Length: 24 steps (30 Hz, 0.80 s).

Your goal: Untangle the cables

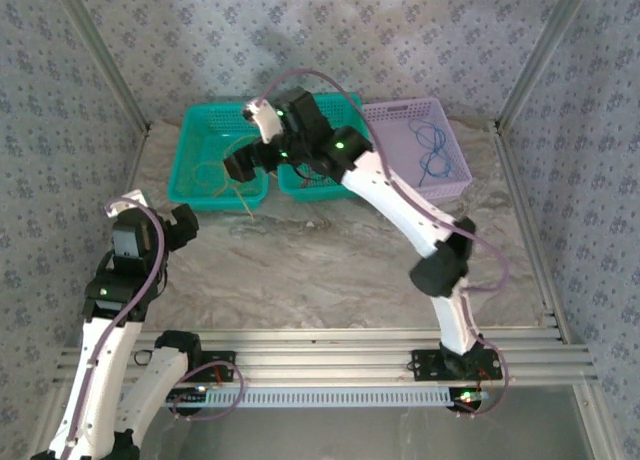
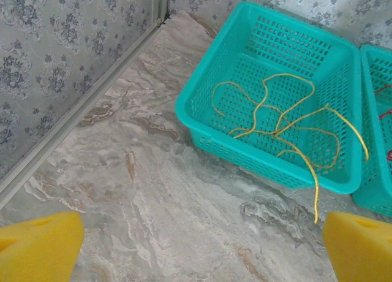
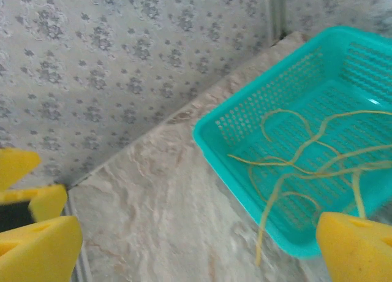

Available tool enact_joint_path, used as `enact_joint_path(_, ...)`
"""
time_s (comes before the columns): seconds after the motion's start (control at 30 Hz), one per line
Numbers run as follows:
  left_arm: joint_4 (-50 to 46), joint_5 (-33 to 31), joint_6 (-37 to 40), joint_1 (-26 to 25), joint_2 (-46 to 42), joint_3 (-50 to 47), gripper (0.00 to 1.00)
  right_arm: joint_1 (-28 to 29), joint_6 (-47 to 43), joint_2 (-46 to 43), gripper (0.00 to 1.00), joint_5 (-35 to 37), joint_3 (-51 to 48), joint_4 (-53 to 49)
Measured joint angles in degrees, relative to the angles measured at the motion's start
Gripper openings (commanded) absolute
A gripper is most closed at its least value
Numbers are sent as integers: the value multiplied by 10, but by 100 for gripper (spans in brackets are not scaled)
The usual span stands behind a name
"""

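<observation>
The yellow-orange cable (image 2: 288,132) lies in loose loops inside the left teal basket (image 2: 202,119). One end hangs over the near rim onto the table. A bit of red cable (image 2: 384,114) shows in the second teal basket (image 2: 375,190). A blue cable (image 1: 432,150) lies in the lilac basket (image 1: 455,185). My right gripper (image 1: 240,166) hangs above the left teal basket (image 1: 190,185), open, with nothing between its yellow pads (image 3: 354,245). My left gripper (image 1: 185,222) stands open over bare table near the left wall, its pads (image 2: 38,248) wide apart and empty.
Three baskets stand in a row at the back of the marbled table (image 1: 320,270). Patterned walls close in the left, back and right sides. The right arm (image 1: 400,205) stretches diagonally across the table toward the back left.
</observation>
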Motion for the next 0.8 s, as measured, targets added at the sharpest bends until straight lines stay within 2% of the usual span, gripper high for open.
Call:
enact_joint_path(0.13, 12, -10, 0, -1, 6, -16, 100, -9, -30, -166, 100, 73, -247, 59)
enact_joint_path(0.23, 25, -18, 0, -6, 12, -35, 100, -56, -32, -312, 100, 120, -459, 117)
enact_joint_path(0.37, 59, -24, 0, -13, 18, -73, 100, -202, -6, -479, 100, 186, -675, 180)
enact_joint_path(0.5, 98, -26, 1, -13, 26, -120, 100, -348, 25, -589, 100, 253, -830, 239)
enact_joint_path(0.63, 133, -36, 13, -13, 27, -159, 100, -398, 20, -612, 100, 321, -955, 340)
enact_joint_path(0.8, 170, -52, 35, -16, 42, -185, 100, -420, 3, -496, 100, 374, -1002, 479)
